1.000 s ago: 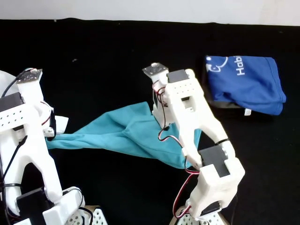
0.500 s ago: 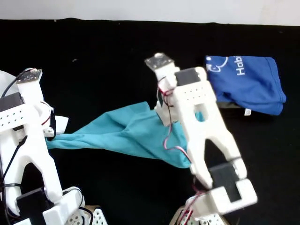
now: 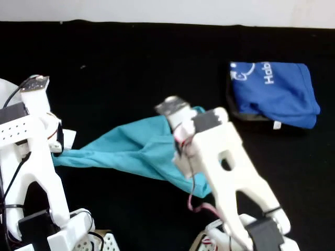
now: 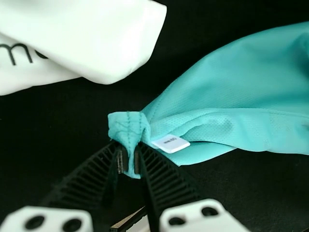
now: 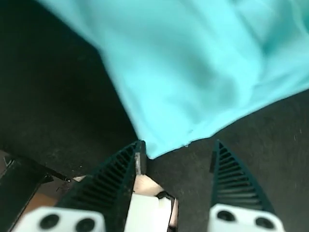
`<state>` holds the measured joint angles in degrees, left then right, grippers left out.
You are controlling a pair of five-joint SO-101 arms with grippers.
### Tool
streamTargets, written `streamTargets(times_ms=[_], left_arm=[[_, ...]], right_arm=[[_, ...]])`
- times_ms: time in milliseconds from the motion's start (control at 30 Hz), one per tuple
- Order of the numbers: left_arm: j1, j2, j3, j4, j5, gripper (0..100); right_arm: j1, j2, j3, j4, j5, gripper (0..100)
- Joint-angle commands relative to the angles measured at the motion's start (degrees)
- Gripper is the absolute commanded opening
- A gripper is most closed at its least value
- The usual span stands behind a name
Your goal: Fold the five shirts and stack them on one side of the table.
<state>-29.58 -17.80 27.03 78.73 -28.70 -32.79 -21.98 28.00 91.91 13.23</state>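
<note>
Right arm (image 3: 225, 167) covers the right end of the teal shirt (image 3: 131, 149) in the high view. In the right wrist view that shirt's just blur. White shirt (image 4: 72, 34) runs off the frame. Tag (image 4: 170, 143) print is too tiny to read. Some dark thing (image 3: 250, 116) sits under the blue shirt (image 3: 272, 91), mostly hidden.

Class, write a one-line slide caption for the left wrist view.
Left gripper shut on a bunched corner of the teal shirt, white garment lying close by.

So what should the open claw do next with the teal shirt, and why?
Probably close the right claw on the teal shirt: its jaws stand open right at the shirt's edge, while the left claw pinches another corner.
</note>
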Motion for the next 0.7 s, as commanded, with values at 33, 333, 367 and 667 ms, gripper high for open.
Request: streamTargets(times_ms=[33,333,367,667], left_arm=[[0.7,-1.5,-1.7,-0.7,-0.4,1],[0.9,-1.5,-1.7,-0.7,-0.4,1],[0.9,-1.5,-1.7,-0.7,-0.4,1],[0.8,-1.5,-1.7,-0.5,-0.4,1]], right_arm=[[-5.4,-5.1,1.2,-1.8,0.5,20.9],[5.5,5.8,0.7,-16.1,0.4,20.9],[5.3,8.2,0.6,-16.4,0.4,21.0],[5.0,19.6,-6.9,-18.1,0.3,14.7]])
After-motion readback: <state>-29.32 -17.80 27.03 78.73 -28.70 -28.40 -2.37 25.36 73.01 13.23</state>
